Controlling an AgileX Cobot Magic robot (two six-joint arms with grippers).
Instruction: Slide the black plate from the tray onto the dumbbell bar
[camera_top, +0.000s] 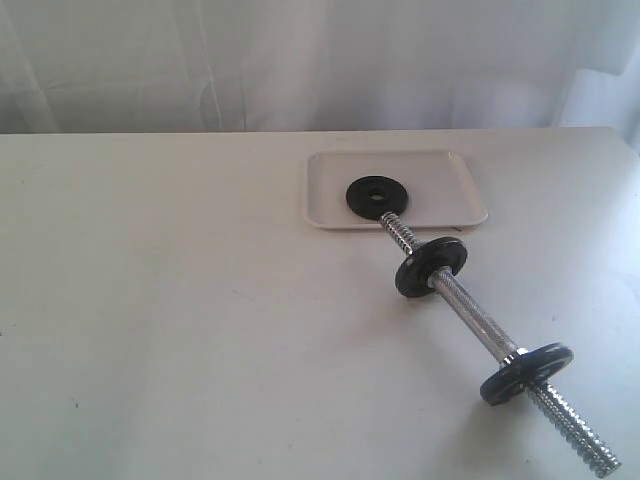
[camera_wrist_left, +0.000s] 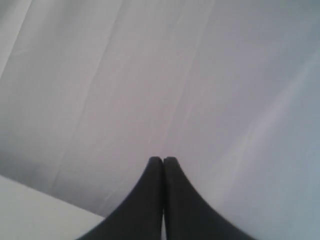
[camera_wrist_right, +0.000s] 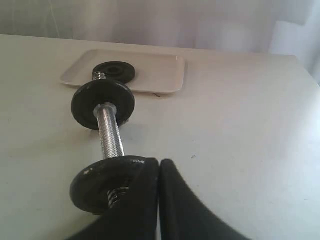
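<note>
White table (camera_top: 180, 320), pale curtain (camera_top: 300, 60) behind, and the plate (camera_top: 377, 195) lies flat in the tray (camera_top: 445, 185), near its front rim. The bar (camera_top: 470, 312) runs on a slant from that rim toward the near right corner of the table, its far threaded tip just beside the plate and seemingly touching the rim. Two discs like it already ride the bar: one close to the tray (camera_top: 432, 266), one near the other end (camera_top: 527, 371).

Neither arm shows in the exterior view. The left gripper (camera_wrist_left: 163, 161) points up at the curtain, tips pressed together, holding nothing. The right gripper (camera_wrist_right: 159, 163) is held back short of the near disc, also pinched closed and empty.

Trouble ahead, as I judge it: the plate is thin and flat on the tray, so fingers may skid off its edge. A knock could roll the bar away from the rim. And the threads may snag the hole if the plate goes on tilted.
</note>
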